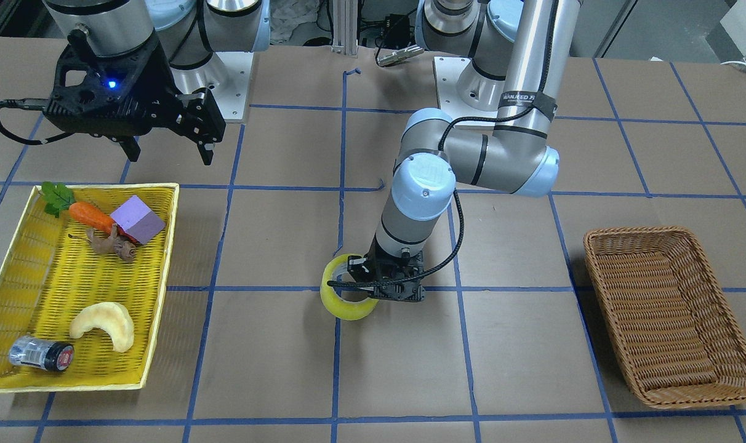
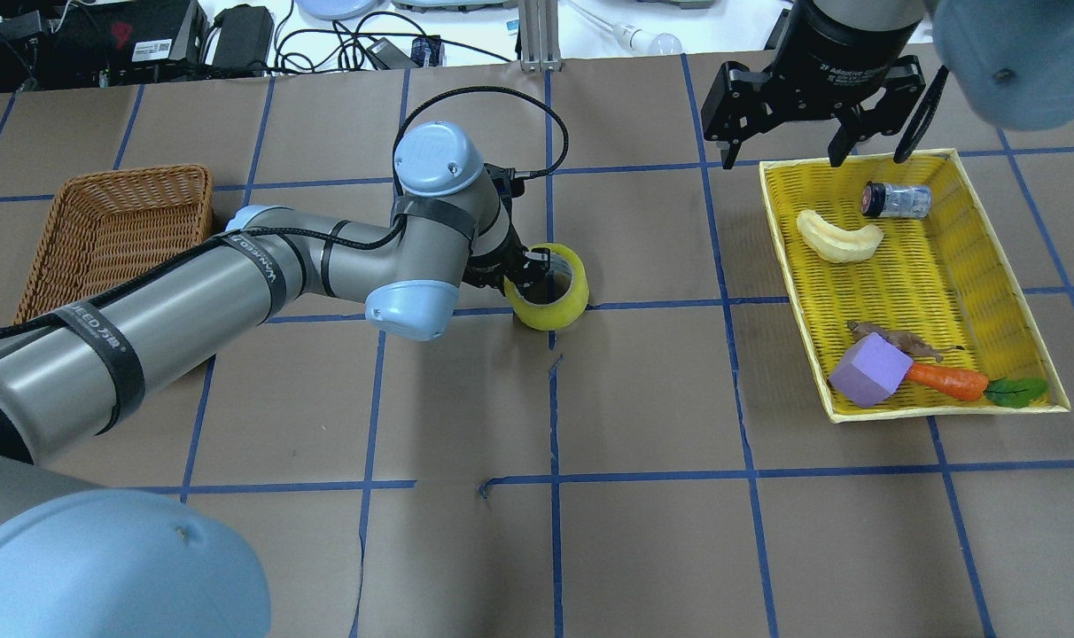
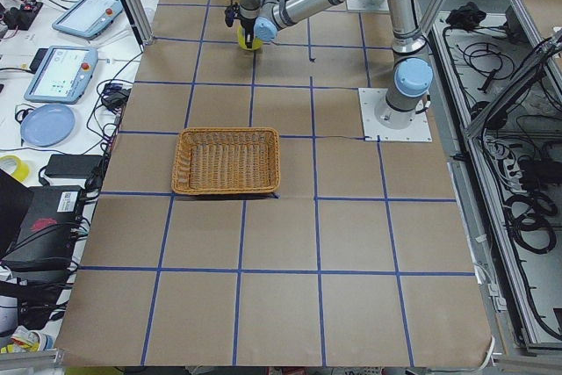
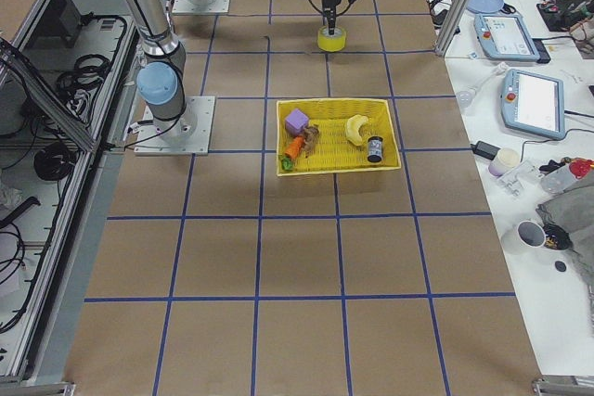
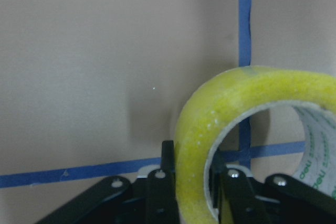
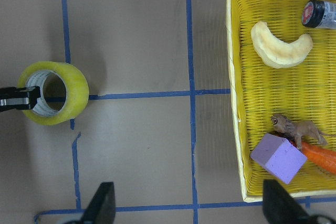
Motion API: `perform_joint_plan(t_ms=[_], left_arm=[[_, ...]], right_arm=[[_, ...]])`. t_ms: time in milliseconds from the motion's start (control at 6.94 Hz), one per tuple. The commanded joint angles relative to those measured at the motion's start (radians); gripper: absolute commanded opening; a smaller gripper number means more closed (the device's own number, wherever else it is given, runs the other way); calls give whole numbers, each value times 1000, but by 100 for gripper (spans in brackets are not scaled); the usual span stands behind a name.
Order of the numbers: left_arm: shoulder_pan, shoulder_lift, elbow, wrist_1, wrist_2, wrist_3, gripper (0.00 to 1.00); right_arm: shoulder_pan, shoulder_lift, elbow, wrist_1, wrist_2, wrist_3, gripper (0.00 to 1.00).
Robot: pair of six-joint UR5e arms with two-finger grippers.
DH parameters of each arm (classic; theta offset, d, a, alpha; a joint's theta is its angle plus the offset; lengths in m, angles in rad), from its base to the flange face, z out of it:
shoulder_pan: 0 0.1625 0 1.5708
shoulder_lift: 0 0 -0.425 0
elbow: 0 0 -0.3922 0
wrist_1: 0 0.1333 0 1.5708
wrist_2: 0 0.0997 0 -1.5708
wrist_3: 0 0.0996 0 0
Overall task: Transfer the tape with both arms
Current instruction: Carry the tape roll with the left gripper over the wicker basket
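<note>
Here, the tape point(image 2: 550, 312) sits near the middle of the table point(image 1: 274, 369), at a crossing of the blue lines point(image 1: 256, 288), with its hole facing up. The left gripper point(image 5: 194, 187) has hold of it by the wall: one finger is inside the ring and the other outside, closed tight on the yellow band. Whether the roll rests on the table or is just off it is hard to tell from these views. The left arm point(image 2: 191, 310) reaches across from the robot's left side, its wrist pointing down over the roll.

The right gripper point(image 1: 168, 154) hangs in the air well apart from the tape, above the table by the tray's end nearest the robot's base. Its fingers are spread wide and there is nothing between them.

The yellow tray point(image 1: 162, 277) lies on the robot's right side of the table. In it are a pale crescent toy point(image 1: 105, 323), a small jar point(image 1: 40, 355) on its side just beside the crescent, and at the other end a purple block point(image 1: 137, 219), a carrot point(image 1: 90, 215) and a brown toy animal point(image 1: 111, 243) close together. A brown wicker basket point(image 1: 634, 232) stands on the robot's left side, well apart from the tape.
</note>
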Motion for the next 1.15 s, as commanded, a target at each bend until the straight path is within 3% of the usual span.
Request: perform_joint_plan(t_ms=[0, 432, 1008], left_arm=[[108, 71, 2, -109, 43, 91, 0], [272, 145, 2, -155, 98, 288, 0], [550, 171, -7, -155, 100, 566, 0]], right_arm=[[0, -1, 0, -6, 1, 0, 100], [0, 1, 0, -14, 4, -1, 100], [2, 2, 2, -12, 3, 0, 100]])
